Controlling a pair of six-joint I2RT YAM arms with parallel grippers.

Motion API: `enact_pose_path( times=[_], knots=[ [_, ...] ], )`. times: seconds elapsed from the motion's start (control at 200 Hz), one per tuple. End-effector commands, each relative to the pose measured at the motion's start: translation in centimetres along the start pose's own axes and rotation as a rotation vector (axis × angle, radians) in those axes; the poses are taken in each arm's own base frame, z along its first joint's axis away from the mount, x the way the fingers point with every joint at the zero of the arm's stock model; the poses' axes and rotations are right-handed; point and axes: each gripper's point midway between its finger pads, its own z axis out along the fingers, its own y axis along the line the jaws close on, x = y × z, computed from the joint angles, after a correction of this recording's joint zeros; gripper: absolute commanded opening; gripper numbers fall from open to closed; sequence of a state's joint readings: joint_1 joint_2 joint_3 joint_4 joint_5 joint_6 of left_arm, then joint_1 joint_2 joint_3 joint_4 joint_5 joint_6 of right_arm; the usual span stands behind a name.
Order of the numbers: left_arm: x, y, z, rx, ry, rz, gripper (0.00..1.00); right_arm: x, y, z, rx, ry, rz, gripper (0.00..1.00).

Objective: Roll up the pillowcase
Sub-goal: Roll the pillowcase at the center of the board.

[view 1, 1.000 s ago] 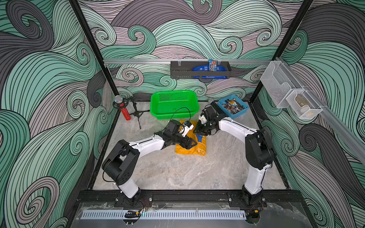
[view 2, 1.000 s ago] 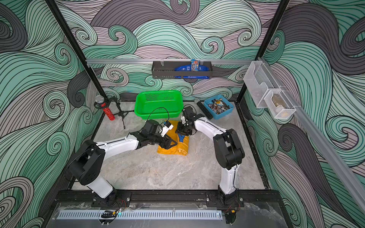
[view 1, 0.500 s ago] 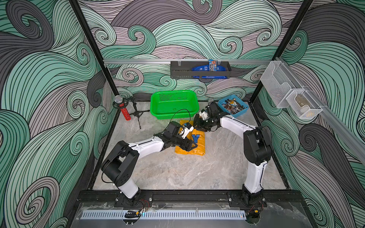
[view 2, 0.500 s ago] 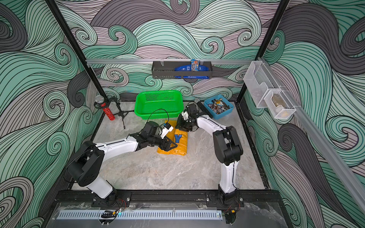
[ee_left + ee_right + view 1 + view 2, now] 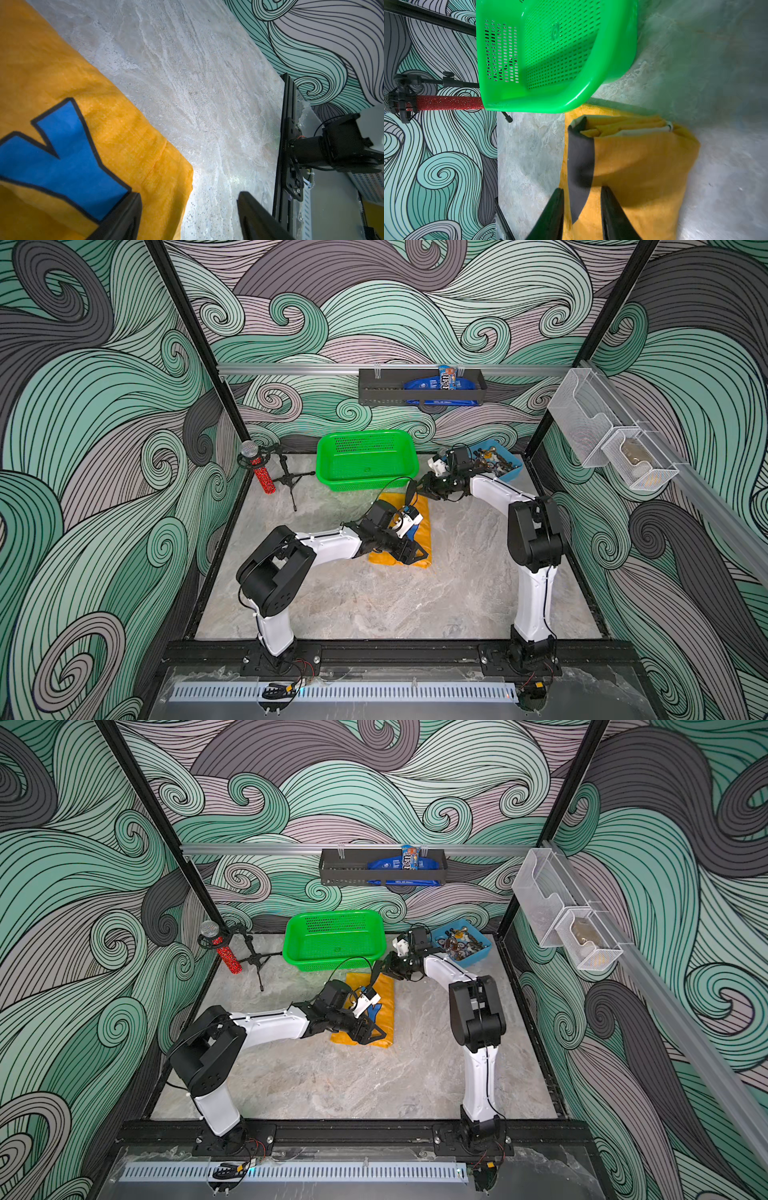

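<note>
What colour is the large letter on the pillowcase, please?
The letter is blue, outlined black; left wrist view shows it best.

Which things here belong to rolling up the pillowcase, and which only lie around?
For the job:
pillowcase
left gripper
right gripper

Lying about:
green basket
blue tray of small parts
red microphone
wall rack
clear wall bins

Both top views looking steeply down from high over front rail [image 5: 374,653], facing back wall [image 5: 374,323], covering whole bench [image 5: 374,605]. Left wrist view hovering close over pillowcase [image 5: 52,72], facing front rail. Right wrist view, equally close, sharing pillowcase, facing green basket [image 5: 616,52].
</note>
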State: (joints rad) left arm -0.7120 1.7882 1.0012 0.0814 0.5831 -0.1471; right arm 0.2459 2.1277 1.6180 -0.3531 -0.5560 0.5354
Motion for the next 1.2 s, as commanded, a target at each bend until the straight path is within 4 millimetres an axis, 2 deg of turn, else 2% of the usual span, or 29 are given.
enact_pose_path(
  times=[0.0, 0.215, 0.35, 0.425, 0.555, 0.665, 0.76, 0.845, 0.945, 1.001, 1.091, 1.196],
  knots=[
    [0.4, 0.7, 0.3, -0.023, 0.024, 0.028, 0.76, -0.9, 0.7, 1.2, -0.054, -0.004, -0.025, 0.32],
    [2.6, 1.8, 0.6, -0.065, 0.075, 0.013, 0.75, -1.0, -2.4, 4.0, 0.023, -0.016, -0.035, 0.31],
    [3.8, 2.4, 0.6, -0.086, 0.102, 0.009, 0.75, 0.3, -4.7, 5.6, 0.098, 0.003, -0.038, 0.3],
    [4.4, 2.7, 0.7, -0.089, 0.117, 0.002, 0.75, 0.7, -4.9, 5.9, 0.112, 0.008, -0.044, 0.3],
    [3.8, 2.5, 0.1, -0.079, 0.103, -0.003, 0.75, -0.3, -3.5, 4.5, 0.105, -0.029, -0.078, 0.3],
    [2.0, 1.5, -0.9, -0.056, 0.079, 0.005, 0.75, -1.4, -1.3, 1.8, 0.078, -0.078, -0.116, 0.33],
    [-0.3, 0.5, -1.9, -0.037, 0.045, 0.022, 0.76, -1.3, 0.1, -0.8, 0.066, -0.111, -0.143, 0.38],
    [-2.3, 0.2, -2.6, -0.043, 0.003, 0.04, 0.76, 0.0, 0.4, -2.8, 0.069, -0.118, -0.142, 0.43],
    [-4.0, 1.1, -2.8, -0.079, -0.029, 0.047, 0.76, 3.1, 0.0, -4.4, 0.074, -0.094, -0.114, 0.47],
    [-4.7, 2.2, -2.6, -0.118, -0.043, 0.049, 0.76, 5.0, -0.2, -5.1, 0.061, -0.072, -0.088, 0.48],
    [-5.7, 5.1, -2.1, -0.236, -0.06, 0.012, 0.75, 8.2, -0.6, -5.8, 0.026, -0.042, -0.042, 0.51],
    [-6.8, 7.9, -1.5, -0.346, -0.073, -0.029, 0.73, 11.3, -1.6, -5.9, 0.001, -0.001, 0.007, 0.53]
  ],
)
